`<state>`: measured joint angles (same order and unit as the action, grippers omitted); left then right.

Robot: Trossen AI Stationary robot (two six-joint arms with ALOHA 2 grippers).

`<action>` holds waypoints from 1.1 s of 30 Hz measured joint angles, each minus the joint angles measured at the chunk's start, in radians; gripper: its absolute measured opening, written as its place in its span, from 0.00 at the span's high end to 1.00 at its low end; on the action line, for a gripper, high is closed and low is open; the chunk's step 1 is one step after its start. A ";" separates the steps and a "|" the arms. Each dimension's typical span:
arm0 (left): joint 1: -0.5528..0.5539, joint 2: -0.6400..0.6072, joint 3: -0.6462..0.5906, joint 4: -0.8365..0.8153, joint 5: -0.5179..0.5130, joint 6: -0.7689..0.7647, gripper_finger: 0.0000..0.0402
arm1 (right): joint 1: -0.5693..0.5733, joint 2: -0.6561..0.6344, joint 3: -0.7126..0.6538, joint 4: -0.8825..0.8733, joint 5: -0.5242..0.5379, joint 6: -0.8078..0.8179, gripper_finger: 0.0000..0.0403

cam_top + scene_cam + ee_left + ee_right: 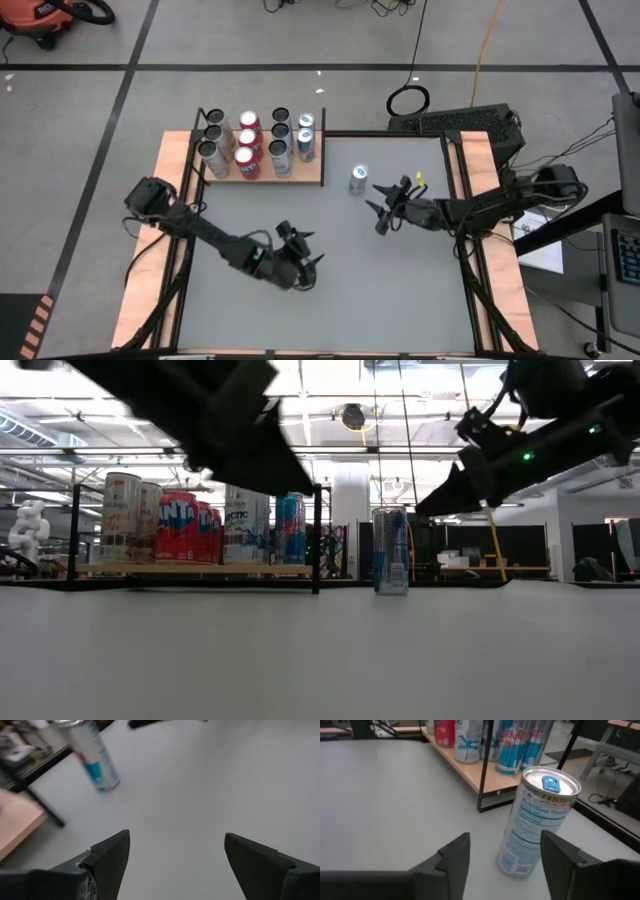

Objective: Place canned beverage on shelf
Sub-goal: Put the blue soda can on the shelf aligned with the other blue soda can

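On your table (330, 280), one slim blue-and-silver can (358, 179) stands upright on the grey surface, just beside the shelf (262, 176) and off its right-hand end, clear of the black corner post; you can see its blue pull tab from the right wrist camera (530, 822) and its full height from the low camera (390, 550). The shelf itself, a light wood board with thin black posts, sits at the far side of the table and carries about a dozen upright cans: silver ones (213, 152) at the end farthest from the loose can, red ones (247, 145) in the middle, and blue-and-silver ones (306, 137) at the end nearest it. Your right gripper (385, 205) is just beside the loose can on the side away from the shelf, raised above the table, with its two fingers (456, 855) about half open; the can sits ahead of them, nearer one finger, and nothing is held. Your left gripper (303, 262) hangs well apart from the can, out over the middle of the table on the near side of the shelf, its fingers (111, 856) spread apart and empty, with bare tabletop between them and the can (95, 757) farther off.
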<state>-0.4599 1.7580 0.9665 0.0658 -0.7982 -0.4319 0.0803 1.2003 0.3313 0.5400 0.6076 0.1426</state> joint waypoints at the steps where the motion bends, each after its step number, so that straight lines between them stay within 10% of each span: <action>1: 0.019 0.000 0.000 0.031 0.029 0.028 0.21 | -0.019 0.000 0.000 0.001 -0.021 -0.011 0.54; 20: 0.146 0.000 0.000 0.096 0.110 0.046 0.21 | -0.233 0.000 0.000 -0.044 -0.274 -0.023 0.30; 33: 0.146 0.000 0.000 0.116 0.087 0.030 0.21 | -0.265 0.000 0.000 -0.061 -0.245 -0.062 0.27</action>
<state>-0.3138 1.7580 0.9665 0.1814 -0.7109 -0.4015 -0.1848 1.2003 0.3309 0.4794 0.3624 0.0811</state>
